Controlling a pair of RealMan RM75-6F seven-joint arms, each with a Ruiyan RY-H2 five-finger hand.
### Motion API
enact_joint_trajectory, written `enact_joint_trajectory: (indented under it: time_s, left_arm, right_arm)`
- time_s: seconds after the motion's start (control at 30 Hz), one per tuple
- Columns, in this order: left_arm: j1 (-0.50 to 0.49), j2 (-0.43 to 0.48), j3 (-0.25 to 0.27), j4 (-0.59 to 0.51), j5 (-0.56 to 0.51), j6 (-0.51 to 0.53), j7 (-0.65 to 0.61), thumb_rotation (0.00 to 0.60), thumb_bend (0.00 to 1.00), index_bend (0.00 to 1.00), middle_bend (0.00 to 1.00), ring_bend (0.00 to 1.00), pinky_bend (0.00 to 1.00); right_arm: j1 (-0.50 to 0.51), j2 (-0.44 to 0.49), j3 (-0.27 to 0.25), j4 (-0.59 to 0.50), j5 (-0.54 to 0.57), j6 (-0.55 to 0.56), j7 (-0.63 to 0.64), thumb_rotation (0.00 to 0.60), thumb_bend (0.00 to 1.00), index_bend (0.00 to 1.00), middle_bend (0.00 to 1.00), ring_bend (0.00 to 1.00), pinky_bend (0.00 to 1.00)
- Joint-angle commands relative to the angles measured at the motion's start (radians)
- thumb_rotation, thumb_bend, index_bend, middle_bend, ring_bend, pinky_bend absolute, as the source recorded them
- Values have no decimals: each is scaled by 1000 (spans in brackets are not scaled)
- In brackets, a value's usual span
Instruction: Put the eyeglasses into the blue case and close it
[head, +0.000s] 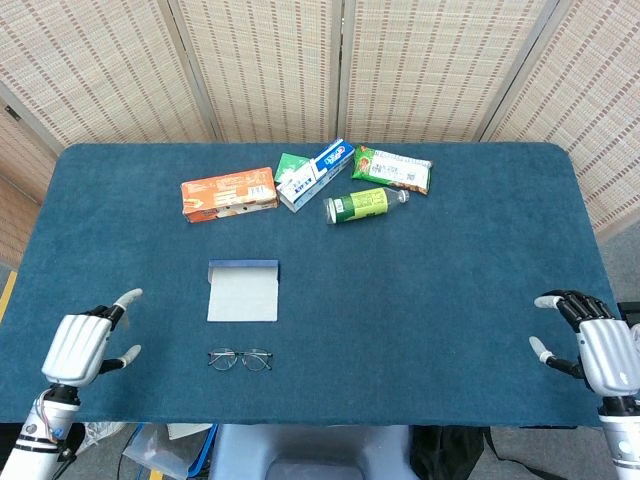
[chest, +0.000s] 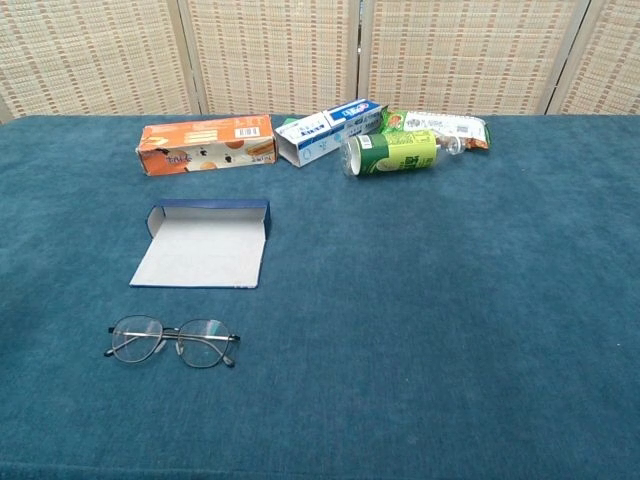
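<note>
The thin-framed eyeglasses lie on the blue cloth near the table's front edge. Just behind them the blue case lies open and flat, its grey lining up and its blue flap at the far side. My left hand hovers at the front left corner, well left of the glasses, fingers apart and holding nothing. At the front right edge my right hand is also open and empty. Neither hand shows in the chest view.
Along the back of the table lie an orange box, a blue-and-white box, a green bottle on its side and a green snack packet. Woven screens stand behind.
</note>
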Motion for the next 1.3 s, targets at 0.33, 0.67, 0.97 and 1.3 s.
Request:
enact_joint_trajectory:
  time_s: [0.33,0.67,0.97,1.3]
  left_arm:
    - [-157,-35,6,-48,39,-203,62,600,179,303,1000,986,1000]
    - [-242,-158,13,-3,9,-301,137,600,179,288,1000,1000,1000]
    - [-295,-254,5,65,-95,-356,216,600,179,274,1000,1000,1000]
    - [-329,-326,19,108,-180,-379,267,600,179,267,1000,1000,1000]
  right_arm:
    - [-2,5,-3,-5,8,-4,-5,600,248,326,298,229,231]
    - [3,7,-5,-11,16,-20,-12,600,248,326,298,229,230]
    - [6,12,-3,-19,23,-26,-20,600,249,326,298,229,230]
    - [10,18,-2,-29,30,-35,-29,600,249,326,298,229,230]
